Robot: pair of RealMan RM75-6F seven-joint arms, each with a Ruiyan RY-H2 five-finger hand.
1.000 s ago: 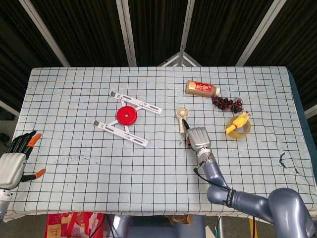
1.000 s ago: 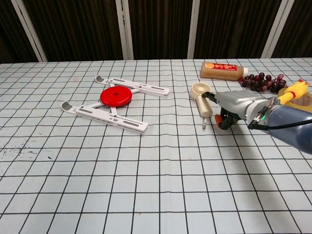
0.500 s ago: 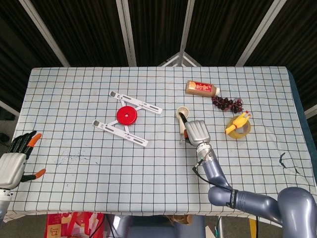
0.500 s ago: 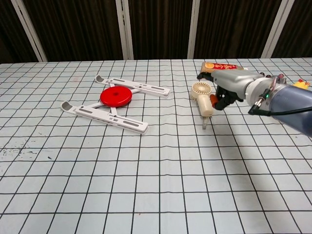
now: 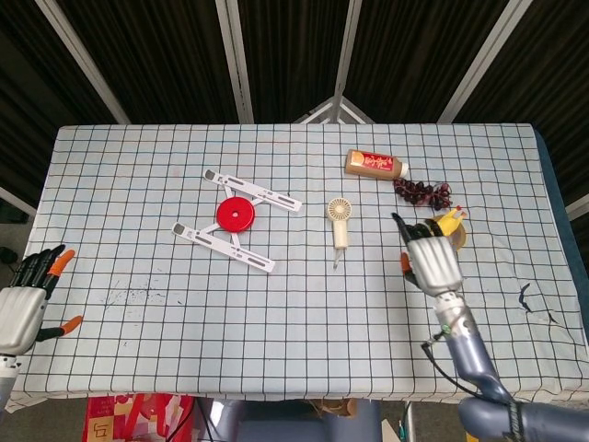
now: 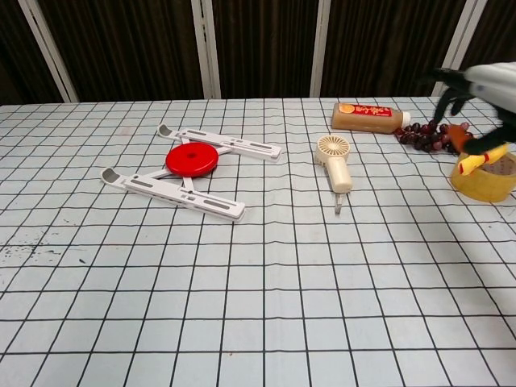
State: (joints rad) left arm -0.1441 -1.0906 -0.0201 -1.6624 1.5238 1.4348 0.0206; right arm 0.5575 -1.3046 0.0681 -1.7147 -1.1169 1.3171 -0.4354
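Observation:
My right hand [image 5: 431,262] hangs raised above the table's right side, holding nothing, its dark fingers [image 5: 403,226] loosely apart. In the head view it overlaps the yellow tape roll [image 5: 457,237] and the rubber chicken [image 5: 451,220]. The chest view shows the same right hand [image 6: 477,87] high at the right edge, above the tape roll [image 6: 484,181] and chicken [image 6: 482,156]. The small beige hand fan [image 5: 339,222] lies free on the cloth, left of that hand. My left hand [image 5: 22,306] stays over the table's left edge, fingers spread and empty, and only the head view shows it.
A white folding stand [image 5: 241,221] with a red disc [image 5: 235,215] lies left of centre. A brown bottle [image 5: 374,165] lies on its side at the back right, with a bunch of dark grapes [image 5: 421,191] beside it. The checked cloth [image 5: 276,313] covers the table.
My right hand has left the fan, lifted and swung right to above the tape roll and chicken. The fan stays on the cloth. My left hand has barely moved.

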